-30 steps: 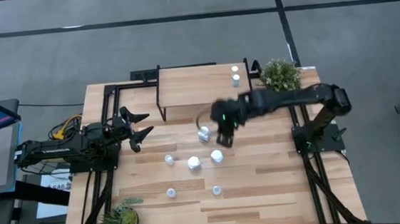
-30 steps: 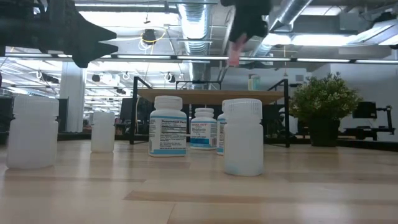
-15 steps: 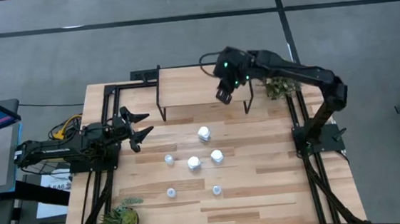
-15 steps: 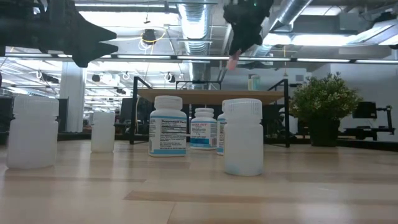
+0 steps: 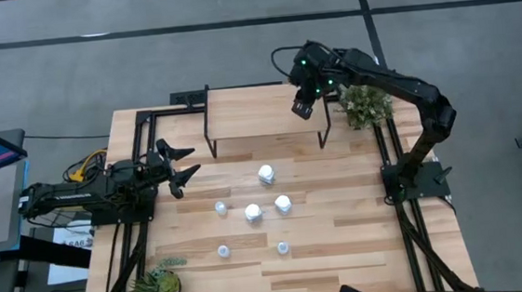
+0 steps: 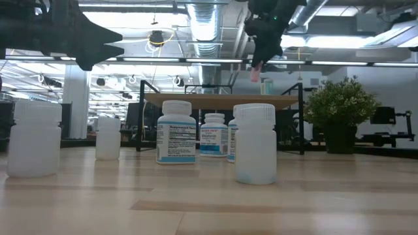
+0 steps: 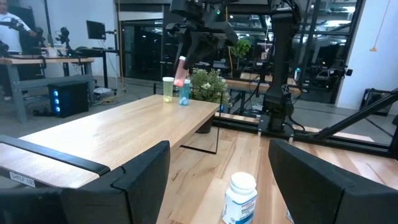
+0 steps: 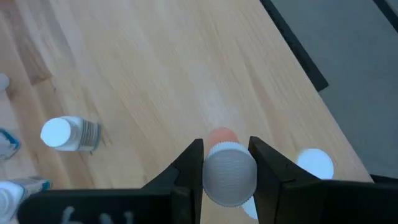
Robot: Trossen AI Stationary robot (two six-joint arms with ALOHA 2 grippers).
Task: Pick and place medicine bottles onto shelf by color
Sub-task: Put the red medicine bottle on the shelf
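Note:
My right gripper (image 5: 303,106) hangs over the right end of the shelf (image 5: 249,114), shut on a small bottle (image 8: 227,172) with a white ribbed cap and an orange body. Two tiny bottles, one light-blue (image 7: 184,92) and one pale (image 7: 168,89), stand upright on that end of the shelf, just below it. Several more bottles (image 5: 266,174) stand on the tabletop in front of the shelf. My left gripper (image 5: 184,166) waits open at the table's left side, pointing level toward them. My right gripper pinches the bottle's white cap (image 8: 211,174) between its two fingers, one on each side. The fingers slant down from the table's right side. The orange body (image 6: 255,74) sticks out below the fingertips, tilted and clear of the shelf top.
A potted plant (image 5: 366,102) stands just right of the shelf, near my right arm. A second plant (image 5: 159,285) sits at the near left corner. A labelled white bottle (image 7: 240,198) stands close before my left gripper. Bare wood lies along the shelf's left part.
My right gripper has carried the small bottle from above the bottles at the table's middle toward the far edge and somewhat right, rising a little, and now hangs over the shelf's right end. The bottles on the table have stayed put.

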